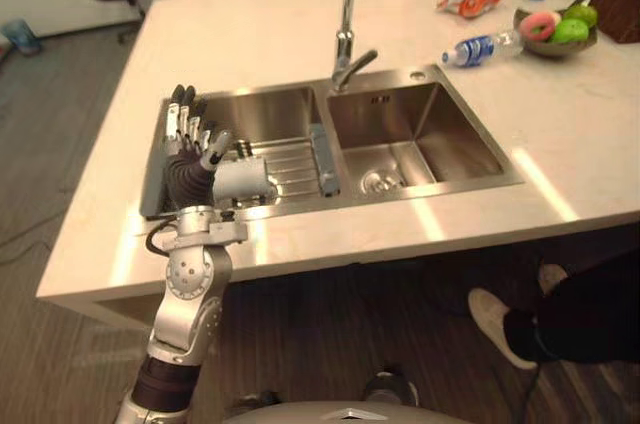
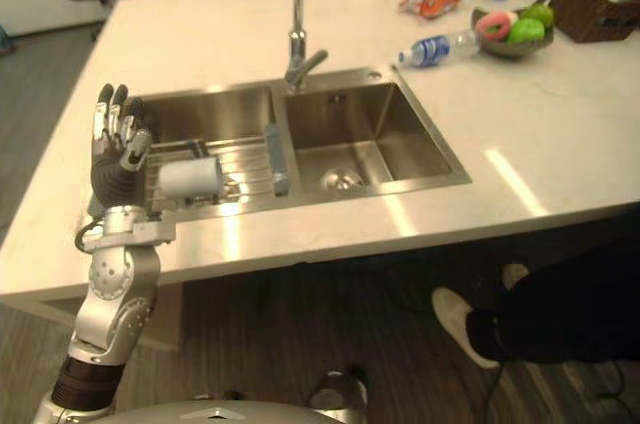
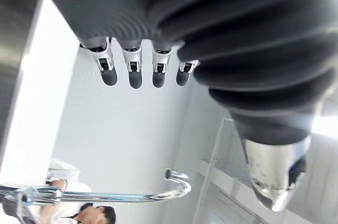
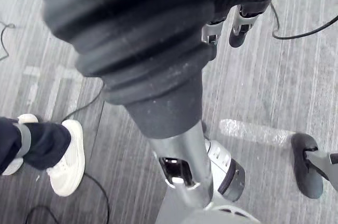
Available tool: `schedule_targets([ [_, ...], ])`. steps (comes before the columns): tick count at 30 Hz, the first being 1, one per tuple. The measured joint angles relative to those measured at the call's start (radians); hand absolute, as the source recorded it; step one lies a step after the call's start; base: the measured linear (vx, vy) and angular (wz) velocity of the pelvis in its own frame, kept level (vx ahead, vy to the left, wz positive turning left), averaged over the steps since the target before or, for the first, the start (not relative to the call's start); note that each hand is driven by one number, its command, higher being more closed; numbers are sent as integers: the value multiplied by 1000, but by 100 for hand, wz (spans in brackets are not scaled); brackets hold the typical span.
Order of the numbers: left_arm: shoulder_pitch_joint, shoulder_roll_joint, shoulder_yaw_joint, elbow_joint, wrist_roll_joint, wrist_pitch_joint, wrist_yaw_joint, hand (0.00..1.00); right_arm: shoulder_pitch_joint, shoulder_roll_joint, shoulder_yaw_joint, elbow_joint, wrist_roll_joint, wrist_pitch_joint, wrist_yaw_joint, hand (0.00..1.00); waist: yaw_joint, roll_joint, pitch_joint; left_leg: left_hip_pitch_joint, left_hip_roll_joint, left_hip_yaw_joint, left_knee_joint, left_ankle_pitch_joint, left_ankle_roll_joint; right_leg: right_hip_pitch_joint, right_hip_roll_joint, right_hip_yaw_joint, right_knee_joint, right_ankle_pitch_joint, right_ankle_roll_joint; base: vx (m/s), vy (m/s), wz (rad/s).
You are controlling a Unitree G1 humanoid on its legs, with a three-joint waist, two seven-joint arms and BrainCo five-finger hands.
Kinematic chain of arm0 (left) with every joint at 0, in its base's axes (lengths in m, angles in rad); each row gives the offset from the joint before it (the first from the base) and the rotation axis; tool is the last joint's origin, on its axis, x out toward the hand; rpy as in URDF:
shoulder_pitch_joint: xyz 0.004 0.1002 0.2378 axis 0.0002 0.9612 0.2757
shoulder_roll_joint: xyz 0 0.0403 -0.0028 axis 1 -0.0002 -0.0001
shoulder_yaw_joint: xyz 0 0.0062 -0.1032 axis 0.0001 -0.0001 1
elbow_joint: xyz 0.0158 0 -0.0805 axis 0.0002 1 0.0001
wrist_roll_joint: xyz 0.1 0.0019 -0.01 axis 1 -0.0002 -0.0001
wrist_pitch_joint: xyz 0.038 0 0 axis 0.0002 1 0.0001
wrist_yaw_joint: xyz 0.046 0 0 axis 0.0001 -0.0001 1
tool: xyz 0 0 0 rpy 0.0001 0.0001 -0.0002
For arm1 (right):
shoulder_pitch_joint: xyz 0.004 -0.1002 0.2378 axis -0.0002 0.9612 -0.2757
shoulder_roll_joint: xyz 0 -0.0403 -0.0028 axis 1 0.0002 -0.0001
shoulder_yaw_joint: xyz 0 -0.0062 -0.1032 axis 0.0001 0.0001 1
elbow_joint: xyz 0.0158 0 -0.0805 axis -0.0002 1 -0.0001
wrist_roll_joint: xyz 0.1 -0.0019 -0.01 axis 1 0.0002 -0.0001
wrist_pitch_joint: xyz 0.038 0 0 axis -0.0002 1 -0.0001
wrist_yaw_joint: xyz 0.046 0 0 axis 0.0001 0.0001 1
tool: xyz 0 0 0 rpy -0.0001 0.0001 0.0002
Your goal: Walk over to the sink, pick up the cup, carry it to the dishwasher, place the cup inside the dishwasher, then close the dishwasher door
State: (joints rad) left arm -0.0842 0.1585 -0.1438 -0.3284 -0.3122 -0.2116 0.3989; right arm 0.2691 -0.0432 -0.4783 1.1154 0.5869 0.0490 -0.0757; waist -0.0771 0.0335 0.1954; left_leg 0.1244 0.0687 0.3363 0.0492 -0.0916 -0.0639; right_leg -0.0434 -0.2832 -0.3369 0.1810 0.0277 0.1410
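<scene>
Nearest the robot, the right hand (image 4: 153,60) hangs over the grey plank floor (image 4: 274,92), beside a person's white shoe (image 4: 66,166); it is open. The left hand (image 1: 190,149) stands upright at the front edge of the pale stone-look island counter (image 1: 230,44), fingers straight and spread, clasping nothing.

Just beyond it, the pale, smooth cylindrical cup (image 1: 243,181) lies on its side on the ribbed steel drain rack (image 1: 290,164). The rack sits in the left basin of the stainless-steel double sink (image 1: 455,134), and the cup is near that basin's front edge. In the right eye view a small gap separates thumb and cup.

The cup is judged stiff and light, its wall possibly slick if wet. Lying on its side, it may roll along the rack. The best hold is probably across mid-wall, fingers opposite thumb.

Farther back rises the tall chrome faucet (image 1: 345,14). Toward the far right corner of the counter lie a clear plastic bottle (image 1: 480,48) and a dark bowl of fruit (image 1: 555,29).
</scene>
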Motion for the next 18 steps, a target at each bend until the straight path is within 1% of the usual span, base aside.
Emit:
schedule_targets([
  [1,-4,0,30,16,0,-12,12,0,6,-1,-25,0,4,-16,1,0,-13,2,10,1,12,-8,2,-6,-7,-18,13,13,30,-7,-11,133,-71,-25],
  [2,-30,-1,41,49,-1,-30,8,0,20,3,-69,0,3,-28,7,0,-19,4,27,3,21,-25,11,-12,-10,-33,16,24,95,-23,-23,107,-54,-5],
  [4,-54,-3,45,77,-7,-46,-6,0,61,16,-104,1,3,-33,19,0,-39,-3,45,13,31,-64,45,-37,-13,-35,4,20,199,-46,-41,55,-30,45],
  [5,-51,-8,44,74,-8,-56,-16,0,87,17,-115,1,4,-31,42,0,-35,-8,43,17,35,-80,56,-48,-15,-28,1,20,226,-61,-51,53,-20,50],
  [6,-50,-12,43,73,-1,-58,-14,0,99,24,-114,2,6,-26,51,0,-33,-15,39,15,34,-87,60,-52,-16,-22,0,22,222,-69,-50,56,-7,27],
  [7,-47,-15,35,73,14,-57,-8,0,107,40,-112,5,9,-19,58,0,-21,-26,32,10,31,-89,68,-58,-19,-7,1,21,193,-89,-48,55,-24,8],
  [8,-46,-14,34,73,25,-47,-3,0,105,51,-103,5,12,-13,70,0,-10,-30,29,-1,28,-88,78,-64,-20,0,1,20,165,-105,-38,87,-48,3],
  [9,-43,-15,31,76,36,-26,14,0,99,62,-75,4,7,-4,81,0,-5,-40,23,-5,27,-90,90,-71,-23,18,5,18,127,-120,-27,85,-56,0],
  [10,-38,-15,30,78,42,-19,23,0,91,65,-69,2,-1,-3,87,0,-6,-38,25,-4,29,-90,91,-71,-24,27,10,18,111,-122,-23,86,-62,6],
  [12,-36,-21,3,100,62,17,57,0,66,62,-33,-4,-32,-5,90,0,-12,-14,19,-4,43,-95,96,-75,-31,54,26,-4,81,-122,-21,54,-51,11],
  [13,-36,-21,-3,106,68,22,63,0,60,61,-28,-5,-37,-6,90,0,-12,-9,17,-5,47,-95,101,-78,-34,59,29,-6,79,-123,-19,23,-43,11],
  [14,-36,-20,-13,107,88,36,77,0,58,58,6,-19,-32,-4,90,0,-10,-4,13,-10,52,-95,115,-89,-37,69,30,-12,81,-137,1,28,-53,15],
  [15,-33,-21,-16,108,102,41,83,0,58,52,26,-39,-18,0,89,0,-14,1,11,-25,61,-95,153,-105,-38,81,28,-29,88,-153,16,23,-59,25],
  [16,-32,-21,-16,110,107,41,82,0,58,43,42,-40,3,4,90,0,-19,3,8,-40,65,-93,179,-108,-37,84,26,-37,93,-158,16,26,-61,45],
  [17,-32,-20,-16,114,138,41,82,0,58,28,53,-48,41,20,90,0,-22,4,8,-65,73,-86,222,-108,-37,94,22,-62,99,-164,16,10,-55,54],
  [18,-31,-21,-16,115,172,41,82,0,58,13,70,-50,65,30,90,0,-18,6,6,-73,81,-88,242,-108,-36,102,23,-82,103,-171,15,14,-54,49],
])
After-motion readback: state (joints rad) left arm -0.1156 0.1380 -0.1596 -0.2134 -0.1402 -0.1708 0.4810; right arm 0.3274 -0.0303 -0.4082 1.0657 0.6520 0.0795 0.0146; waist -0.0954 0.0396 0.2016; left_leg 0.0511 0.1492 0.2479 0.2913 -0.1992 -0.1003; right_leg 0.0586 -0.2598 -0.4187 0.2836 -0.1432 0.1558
